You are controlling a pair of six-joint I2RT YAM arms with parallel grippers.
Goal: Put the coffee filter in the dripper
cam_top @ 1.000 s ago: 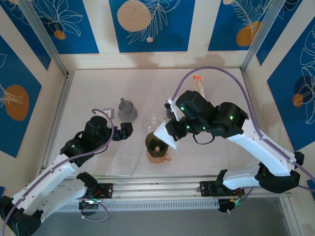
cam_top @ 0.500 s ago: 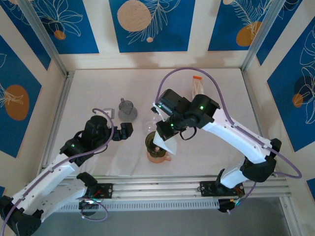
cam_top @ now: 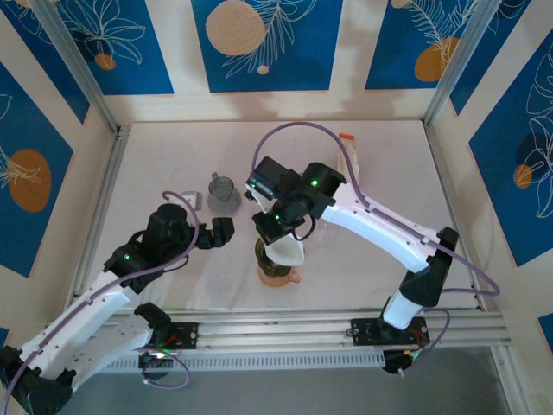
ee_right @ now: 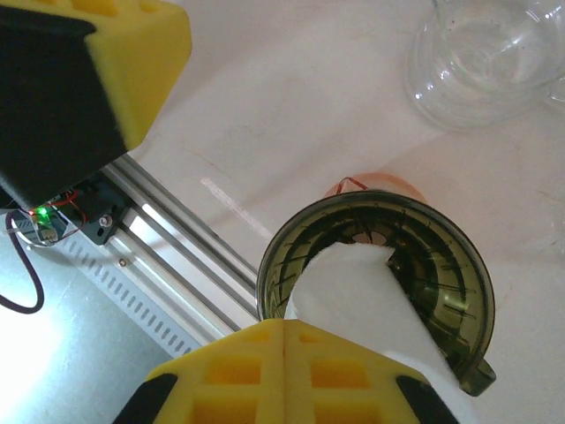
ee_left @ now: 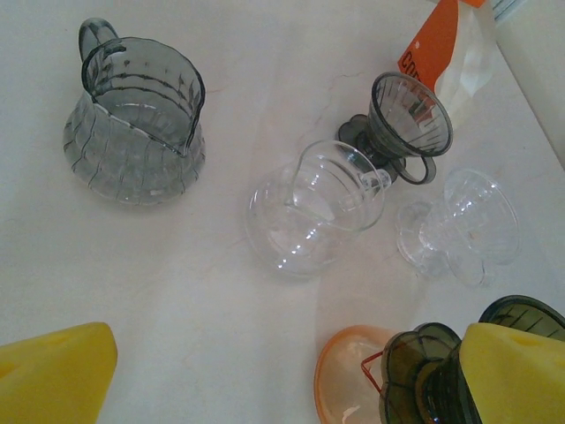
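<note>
A dark green dripper (ee_right: 459,265) sits on an orange base (ee_left: 349,380) near the table's front middle (cam_top: 273,264). My right gripper (ee_right: 284,331) hangs right over it, shut on a white coffee filter (ee_right: 371,300). The filter's rounded end hangs above the dripper's ribbed cone. From above, the filter (cam_top: 289,251) lies across the dripper's right side, under the right gripper (cam_top: 281,232). My left gripper (cam_top: 220,232) stands open to the left of the dripper (ee_left: 424,371), with nothing between its yellow fingers (ee_left: 53,371).
Behind the dripper stand a grey ribbed glass pitcher (ee_left: 137,124), a clear glass server (ee_left: 313,208), a dark grey dripper (ee_left: 406,119) and a clear dripper (ee_left: 463,225). An orange-and-white filter packet (cam_top: 347,151) lies at the back. The rail edge (ee_right: 177,238) runs close in front.
My right arm has swung left with the filter, from beside the dripper to over it, and the filter's end now hangs above the cone. The left arm has stayed still.
</note>
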